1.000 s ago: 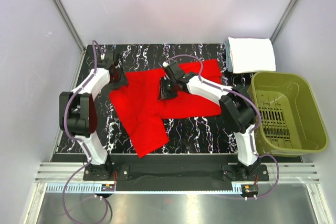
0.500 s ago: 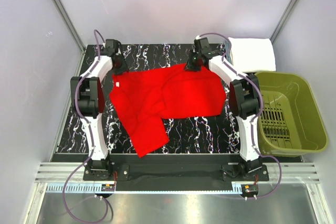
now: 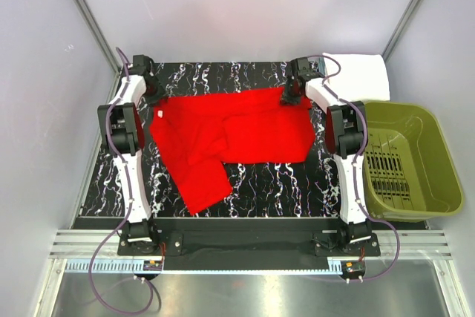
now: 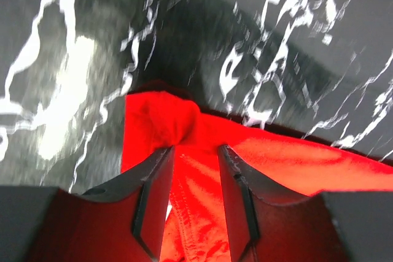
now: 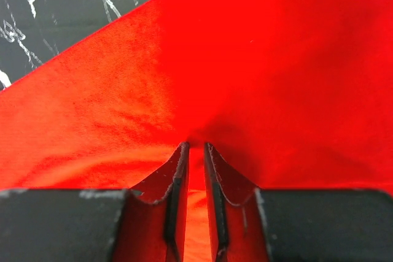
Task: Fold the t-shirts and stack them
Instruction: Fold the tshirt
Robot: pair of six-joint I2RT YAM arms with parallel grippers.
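The red t-shirt (image 3: 230, 135) lies spread across the black marbled table (image 3: 274, 183), its far edge stretched between the two arms. A flap of it hangs toward the front left. My left gripper (image 3: 152, 98) is at the far left corner of the shirt. In the left wrist view it (image 4: 195, 148) is partly open around a bunched fold of the red cloth (image 4: 307, 164). My right gripper (image 3: 288, 96) is at the far right edge, and its jaws (image 5: 196, 145) are slightly open over the red cloth (image 5: 245, 59). A folded white t-shirt (image 3: 356, 77) lies at the back right.
An olive-green plastic basket (image 3: 404, 157) stands to the right of the table, beside the right arm. The folded white shirt lies just behind it. Grey walls close in the back and both sides.
The right arm has swung outward to the far right corner. The right gripper went from the shirt's middle to its far right edge, and the shirt's far edge is now pulled out straight.
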